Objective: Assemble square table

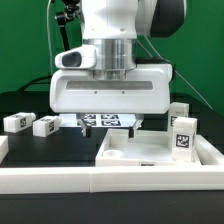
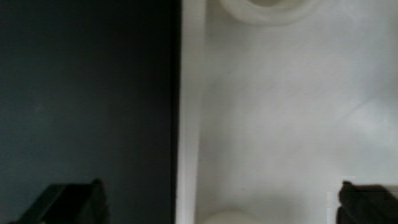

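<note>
Four short white legs (image 1: 45,125), each bearing a black-and-white tag, are in view: two on the dark desk (image 1: 55,150) toward the exterior view's left, two toward its right, at the slab's right end. That slab is white plastic, square, with a raised rim and recessed panels, and it lies flat just behind the long white rail (image 1: 90,182). We see the tool (image 1: 105,125) with its fingers spread wide and pinching nothing, hanging above the slab's left edge, in front of the marker board (image 1: 112,119). In the wrist view the slab's pale surface (image 2: 285,110) runs between the two dark fingertips (image 2: 71,203), its straight edge against the desk, with a round socket (image 2: 267,8) at the far end
</note>
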`<state>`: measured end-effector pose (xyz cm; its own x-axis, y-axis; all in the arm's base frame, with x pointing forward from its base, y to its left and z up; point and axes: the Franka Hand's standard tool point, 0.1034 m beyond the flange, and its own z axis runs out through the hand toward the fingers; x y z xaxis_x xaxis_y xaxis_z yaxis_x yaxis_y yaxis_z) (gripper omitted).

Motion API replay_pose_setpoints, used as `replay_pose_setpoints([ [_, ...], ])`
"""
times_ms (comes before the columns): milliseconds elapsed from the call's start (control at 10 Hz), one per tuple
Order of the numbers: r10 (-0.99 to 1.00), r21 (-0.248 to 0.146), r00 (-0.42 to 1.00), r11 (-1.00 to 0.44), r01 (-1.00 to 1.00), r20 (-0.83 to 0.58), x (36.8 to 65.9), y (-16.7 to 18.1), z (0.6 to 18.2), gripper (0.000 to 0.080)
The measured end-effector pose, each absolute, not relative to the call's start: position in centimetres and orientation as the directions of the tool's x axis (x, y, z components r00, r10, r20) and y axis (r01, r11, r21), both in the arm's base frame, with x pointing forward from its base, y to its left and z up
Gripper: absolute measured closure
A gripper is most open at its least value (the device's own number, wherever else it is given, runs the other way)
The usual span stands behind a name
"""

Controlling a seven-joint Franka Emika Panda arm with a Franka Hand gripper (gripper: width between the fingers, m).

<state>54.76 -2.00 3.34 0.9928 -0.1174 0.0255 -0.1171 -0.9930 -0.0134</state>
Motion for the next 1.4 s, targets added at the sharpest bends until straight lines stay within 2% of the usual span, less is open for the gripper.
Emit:
replay_pose_setpoints([
  [500,-0.121,-0.002,0.993,-0.993,-0.121,0.0,53.8,-2.6,1.2,0.0151],
  [700,-0.121,-0.002,0.993,-0.993,-0.121,-0.004,53.7,-2.5,1.1,0.0151],
  [800,-0.121,-0.002,0.993,-0.993,-0.121,-0.004,53.7,-2.5,1.1,0.024],
  [900,-0.121,-0.002,0.993,-0.993,-0.121,-0.004,53.7,-2.5,1.1,0.024],
  [1000,-0.121,-0.002,0.993,-0.993,-0.121,-0.004,53.7,-2.5,1.1,0.0423],
  [1100,-0.121,-0.002,0.993,-0.993,-0.121,-0.004,53.7,-2.5,1.1,0.0571],
  [1200,-0.121,-0.002,0.993,-0.993,-0.121,-0.004,53.7,-2.5,1.1,0.0571],
  [1300,-0.12,-0.002,0.993,-0.993,-0.12,-0.003,53.8,-2.5,1.1,0.0737],
  [1400,-0.12,-0.002,0.993,-0.993,-0.12,-0.002,53.8,-2.5,1.2,0.0737],
])
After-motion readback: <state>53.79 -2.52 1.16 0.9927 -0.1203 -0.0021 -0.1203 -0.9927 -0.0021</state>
